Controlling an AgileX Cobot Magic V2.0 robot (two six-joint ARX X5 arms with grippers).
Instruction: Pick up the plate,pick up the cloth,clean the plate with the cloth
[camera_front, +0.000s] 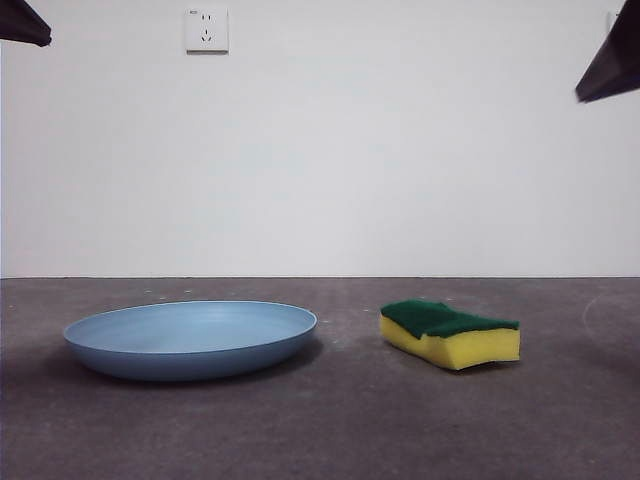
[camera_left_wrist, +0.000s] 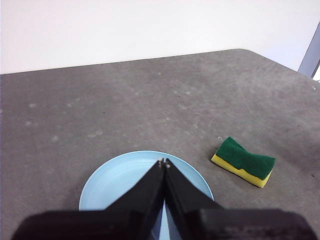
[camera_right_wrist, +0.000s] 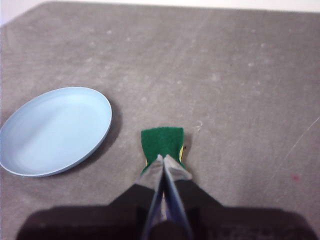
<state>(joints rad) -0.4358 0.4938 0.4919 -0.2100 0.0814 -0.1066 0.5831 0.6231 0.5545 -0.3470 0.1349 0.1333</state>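
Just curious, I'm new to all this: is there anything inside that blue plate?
Nothing shows in the plate: its bare blue inside is visible from the right wrist view. The left gripper, shut above it, hides part of it in the left wrist view.

bare table (camera_front: 350, 420) gap separates plate (camera_front: 190, 338) from sponge (camera_front: 450, 333).

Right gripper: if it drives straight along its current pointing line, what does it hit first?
Most likely the sponge. In the right wrist view, the right gripper, jaws shut, aims at its green scouring side. The plate lies off to the side of that line. Height above the sponge is unclear, so treat this as a judgement.
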